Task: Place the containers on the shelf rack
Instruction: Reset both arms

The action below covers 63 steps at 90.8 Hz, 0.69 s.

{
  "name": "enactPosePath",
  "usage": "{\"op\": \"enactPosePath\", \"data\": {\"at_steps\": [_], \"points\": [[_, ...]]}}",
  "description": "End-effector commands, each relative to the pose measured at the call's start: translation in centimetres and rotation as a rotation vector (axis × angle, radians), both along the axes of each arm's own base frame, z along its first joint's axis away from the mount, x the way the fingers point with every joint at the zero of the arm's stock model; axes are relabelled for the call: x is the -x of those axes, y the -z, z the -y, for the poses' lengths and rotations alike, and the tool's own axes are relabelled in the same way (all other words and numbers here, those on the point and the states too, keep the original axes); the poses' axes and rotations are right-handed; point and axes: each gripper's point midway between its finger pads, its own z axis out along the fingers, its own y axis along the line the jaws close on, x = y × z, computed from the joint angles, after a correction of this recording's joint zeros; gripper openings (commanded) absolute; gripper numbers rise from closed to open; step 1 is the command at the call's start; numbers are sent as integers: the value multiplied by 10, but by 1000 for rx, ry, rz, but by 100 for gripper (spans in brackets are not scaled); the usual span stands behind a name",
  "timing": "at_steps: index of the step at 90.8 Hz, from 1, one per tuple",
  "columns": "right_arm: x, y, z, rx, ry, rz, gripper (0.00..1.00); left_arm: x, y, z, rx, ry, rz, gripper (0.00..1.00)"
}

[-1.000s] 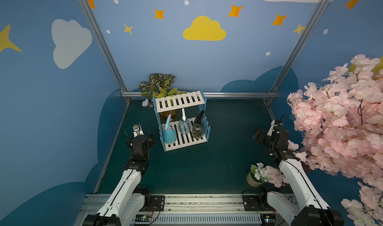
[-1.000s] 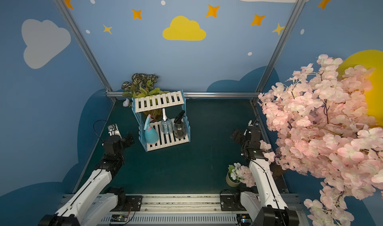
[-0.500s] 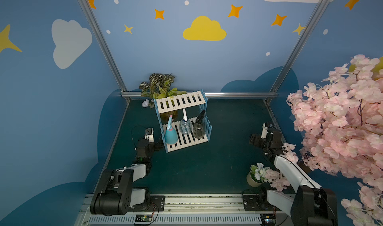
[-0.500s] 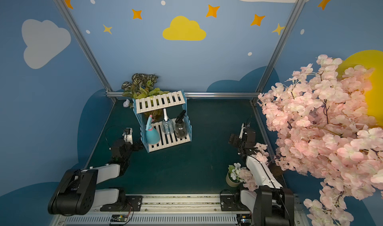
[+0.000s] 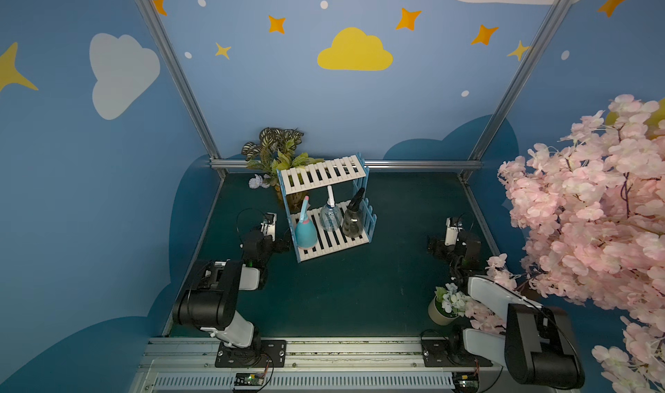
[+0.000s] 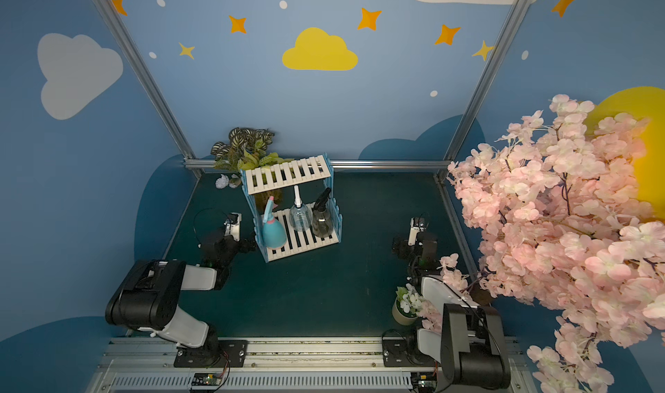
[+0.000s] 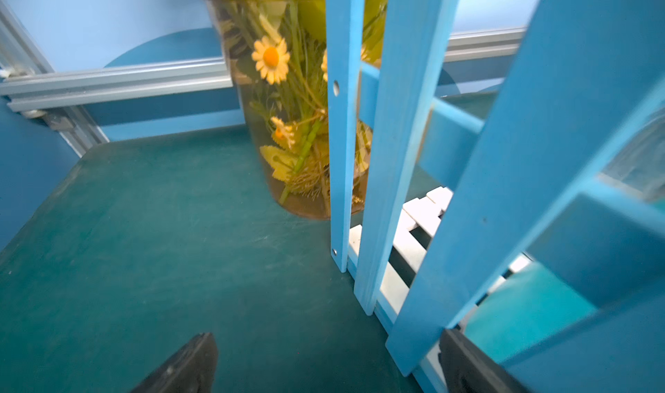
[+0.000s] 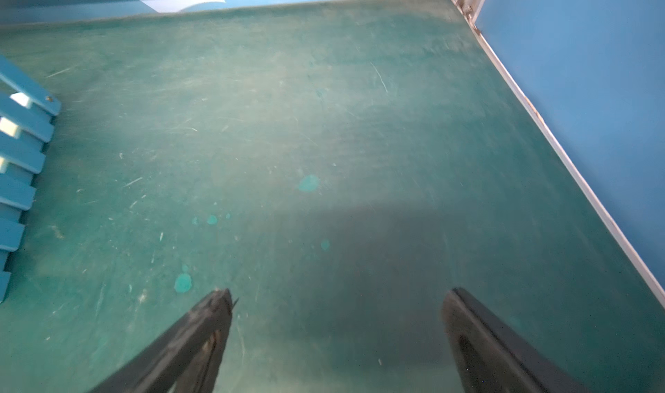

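Already all three containers stand upright on the lower tier of the shelf rack [image 5: 320,175]: the light blue bottle [image 5: 306,233] lies just beyond our left gripper [image 5: 282,245], behind the picket side [image 7: 406,121], with the clear bottle [image 5: 330,217] and dark bottle [image 5: 352,223] in a row farther on. Both grippers gape wide and empty, the right gripper [image 5: 433,247] well apart from the rack over the bare mat [image 8: 324,121]. We judge the left arm nearer, should anything need adjusting.
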Motion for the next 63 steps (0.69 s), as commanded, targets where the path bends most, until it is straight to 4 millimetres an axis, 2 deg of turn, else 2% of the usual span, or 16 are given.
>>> {"op": "enactPosePath", "data": {"at_steps": [1,15,26,31,63], "points": [[-18,-22,-9,38,-47,126,97,1,3,10,3,46,-14,100],[-30,0,-22,103,-95,105,97,2,2,11,3,54,-13,100],[-38,1,-16,98,-74,88,97,2,3,12,1,62,-16,100],[-36,7,-15,90,-75,59,98,2,3,12,1,61,-16,100],[-36,7,-14,84,-74,55,98,1,4,13,2,68,-22,100]]}}
